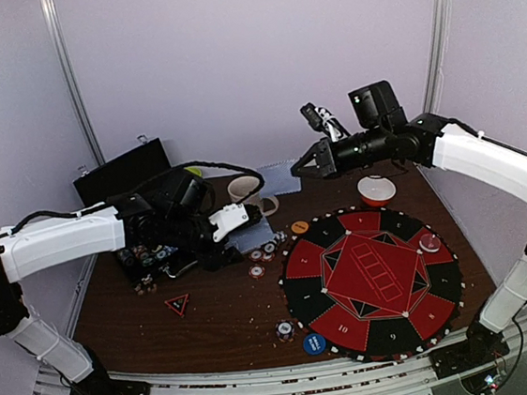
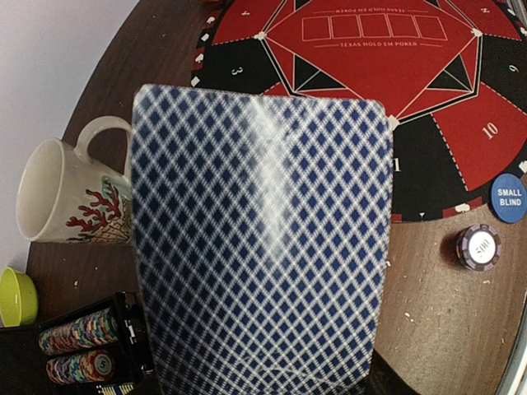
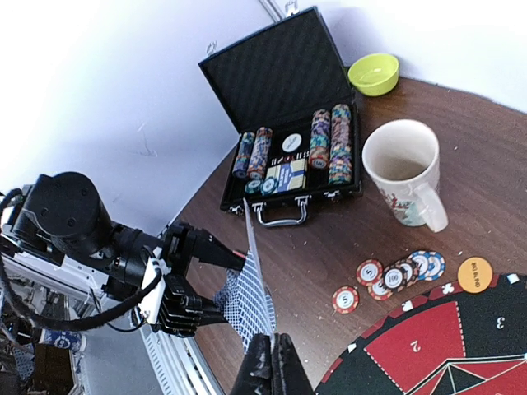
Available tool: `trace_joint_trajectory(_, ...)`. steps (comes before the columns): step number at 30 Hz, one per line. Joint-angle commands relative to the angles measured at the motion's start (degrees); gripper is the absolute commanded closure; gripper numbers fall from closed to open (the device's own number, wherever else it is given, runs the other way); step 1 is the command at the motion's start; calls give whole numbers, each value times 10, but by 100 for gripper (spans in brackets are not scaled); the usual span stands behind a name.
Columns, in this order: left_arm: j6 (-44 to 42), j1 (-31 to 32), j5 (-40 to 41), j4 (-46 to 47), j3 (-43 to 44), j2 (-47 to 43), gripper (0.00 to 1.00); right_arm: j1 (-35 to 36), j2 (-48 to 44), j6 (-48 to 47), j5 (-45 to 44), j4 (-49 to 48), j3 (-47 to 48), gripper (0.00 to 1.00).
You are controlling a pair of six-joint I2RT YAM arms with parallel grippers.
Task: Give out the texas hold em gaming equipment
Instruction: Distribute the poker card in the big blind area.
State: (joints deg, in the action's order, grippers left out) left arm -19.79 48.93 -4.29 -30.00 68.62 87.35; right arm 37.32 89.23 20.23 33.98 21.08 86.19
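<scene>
A stack of blue-checked playing cards (image 2: pixel 259 247) fills the left wrist view. My left gripper (image 3: pixel 230 288) is shut on that stack (image 3: pixel 245 306) just above the table, left of the mat. My right gripper (image 3: pixel 271 339) is shut on a single card (image 3: pixel 255 271), seen edge-on right beside the stack. From above, the right gripper (image 1: pixel 300 167) hangs high at the back with its card (image 1: pixel 282 178), and the left gripper (image 1: pixel 248 226) sits near the loose chips (image 1: pixel 262 254). Striped chips (image 3: pixel 395 276) lie by the orange button (image 3: pixel 475 274).
The round red-and-black poker mat (image 1: pixel 371 276) lies at the right, with a clear disc (image 1: pixel 429 242) on it. A blue small-blind button (image 2: pixel 508 197) and a chip stack (image 2: pixel 479 247) sit at its near edge. The open black case (image 3: pixel 284 99) holds chips. A white mug (image 3: pixel 403 169), green bowl (image 3: pixel 373 72) and red-rimmed bowl (image 1: pixel 376 188) stand behind.
</scene>
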Motion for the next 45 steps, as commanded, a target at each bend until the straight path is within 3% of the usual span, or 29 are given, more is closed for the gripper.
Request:
trace_joint_trajectory(1,6,-4,-3,30,-3,-2,45,-24,-37,39,-28,-39,-19,100)
trace_joint_trajectory(12,49,-25,25,59,12,11,44,-83,-107,119,-118,-70,-91,100)
trace_joint_trajectory(20,79,-41,60,72,22,20,45,-90,-115,147,-134,-32,-132,100)
trace_joint_trajectory(25,85,-55,66,94,1,4,45,-88,-120,133,-124,48,-167,100)
trace_joint_trajectory(31,95,-62,61,101,-7,-2,45,-88,-147,251,-161,-95,-268,100)
trace_joint_trajectory(34,96,-62,59,101,-8,-5,44,-88,-113,303,-247,-206,-307,100)
trace_joint_trajectory(40,95,-63,71,97,-15,-19,44,-88,50,433,-381,-442,-311,100)
trace_joint_trajectory(45,92,-63,74,97,-19,-22,44,-88,219,471,-407,-454,-193,100)
